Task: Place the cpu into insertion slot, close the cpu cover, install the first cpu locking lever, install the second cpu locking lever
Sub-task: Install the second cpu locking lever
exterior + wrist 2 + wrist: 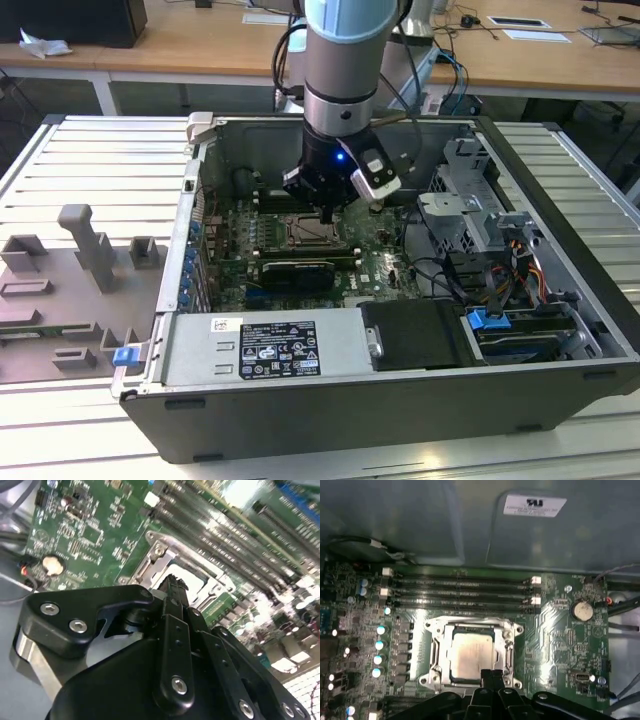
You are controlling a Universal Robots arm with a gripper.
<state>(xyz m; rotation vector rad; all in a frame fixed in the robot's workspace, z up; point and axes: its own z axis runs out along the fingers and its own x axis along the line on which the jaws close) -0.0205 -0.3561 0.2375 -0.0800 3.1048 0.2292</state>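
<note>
First wrist view: the cpu (pixel 472 655) sits in its slot in the lower middle of the frame, with the cpu cover (pixel 436 652) lying flat around it. The gripper (pixel 491 675) hangs just over the cover's near edge, its fingers (pixel 485 676) pressed together and holding nothing.

The open computer case (pixel 400 300) is lying on the tabletop (pixel 90 160), with the motherboard (pixel 370 262) sitting flat inside it. The cpu (pixel 471 655) is resting in the socket, the cpu cover (pixel 436 655) seemingly lying closed around it. The end effector (pixel 491 674) is hanging over the socket's edge. Memory slots (pixel 460 591) are running just beside the socket, between it and the case wall.
</note>
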